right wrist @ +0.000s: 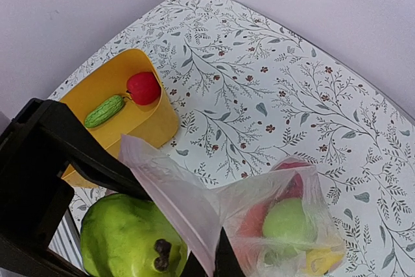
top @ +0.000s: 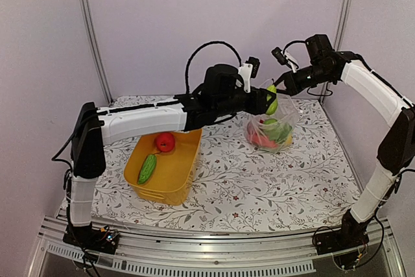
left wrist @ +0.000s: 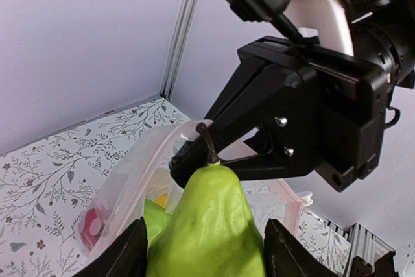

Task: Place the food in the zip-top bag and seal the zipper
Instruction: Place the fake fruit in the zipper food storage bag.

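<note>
My left gripper (top: 268, 102) is opening around a green toy pear (top: 272, 102) above the mouth of the clear zip-top bag (top: 272, 128). In the left wrist view the pear (left wrist: 207, 225) sits between my fingers (left wrist: 126, 254), stem up. My right gripper (top: 285, 85) is shut on the bag's mouth edge and holds it up; its zipper strip (right wrist: 168, 192) runs beside the pear (right wrist: 123, 244). The bag (right wrist: 285, 218) holds red, green and yellow food. A red apple (top: 165, 141) and a green cucumber (top: 147, 168) lie in the yellow basket.
The yellow basket (top: 165, 183) stands at the front left of the flowered tablecloth, below my left arm. Metal frame posts stand at the back corners. The table's right edge is near the bag.
</note>
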You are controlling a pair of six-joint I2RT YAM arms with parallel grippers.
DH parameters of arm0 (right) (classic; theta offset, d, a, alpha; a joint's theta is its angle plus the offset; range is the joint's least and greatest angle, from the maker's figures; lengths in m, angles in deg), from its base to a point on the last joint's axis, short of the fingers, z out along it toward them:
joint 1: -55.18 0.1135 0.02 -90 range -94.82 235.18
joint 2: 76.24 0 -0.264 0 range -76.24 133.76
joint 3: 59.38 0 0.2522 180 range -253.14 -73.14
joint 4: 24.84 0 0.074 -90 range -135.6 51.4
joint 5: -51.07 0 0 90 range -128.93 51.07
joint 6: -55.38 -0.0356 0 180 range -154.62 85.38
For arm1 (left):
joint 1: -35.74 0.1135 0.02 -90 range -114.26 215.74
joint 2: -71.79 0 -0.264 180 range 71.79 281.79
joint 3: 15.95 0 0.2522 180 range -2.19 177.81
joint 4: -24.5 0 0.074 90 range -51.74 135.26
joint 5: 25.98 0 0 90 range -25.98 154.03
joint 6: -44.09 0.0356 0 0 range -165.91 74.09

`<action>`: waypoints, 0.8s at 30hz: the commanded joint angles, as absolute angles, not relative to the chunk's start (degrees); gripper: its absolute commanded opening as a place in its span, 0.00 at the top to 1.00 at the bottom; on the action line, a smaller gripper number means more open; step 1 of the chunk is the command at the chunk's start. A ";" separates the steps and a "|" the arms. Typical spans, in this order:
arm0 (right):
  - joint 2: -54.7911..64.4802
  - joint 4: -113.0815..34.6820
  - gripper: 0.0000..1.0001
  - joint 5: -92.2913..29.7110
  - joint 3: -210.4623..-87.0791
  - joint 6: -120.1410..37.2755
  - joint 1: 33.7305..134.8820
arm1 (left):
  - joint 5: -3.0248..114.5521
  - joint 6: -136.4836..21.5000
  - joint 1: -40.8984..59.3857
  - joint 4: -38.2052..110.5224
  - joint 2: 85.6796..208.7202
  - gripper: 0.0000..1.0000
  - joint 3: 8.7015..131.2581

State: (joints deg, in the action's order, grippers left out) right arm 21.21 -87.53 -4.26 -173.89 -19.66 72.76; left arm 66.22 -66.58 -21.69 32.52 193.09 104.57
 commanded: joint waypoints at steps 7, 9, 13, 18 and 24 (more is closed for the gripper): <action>18.27 -87.25 1.00 -3.25 -172.81 -20.06 73.19 | 74.68 -66.59 -22.58 40.13 194.70 0.00 108.87; 18.20 -87.19 1.00 -3.33 -172.72 -20.03 73.18 | 74.94 -65.93 -22.76 40.24 193.57 0.00 108.55; 18.35 -86.97 1.00 -3.42 -172.63 -20.03 73.12 | 75.32 -63.57 -23.81 39.47 190.11 0.00 107.54; 18.42 -86.94 1.00 -4.02 -173.16 -20.03 73.13 | 81.48 -58.49 -26.08 35.76 183.89 0.00 103.36; 17.85 -86.51 1.00 -5.61 -173.66 -19.78 73.16 | 87.30 -73.10 -24.32 42.65 178.75 0.08 95.38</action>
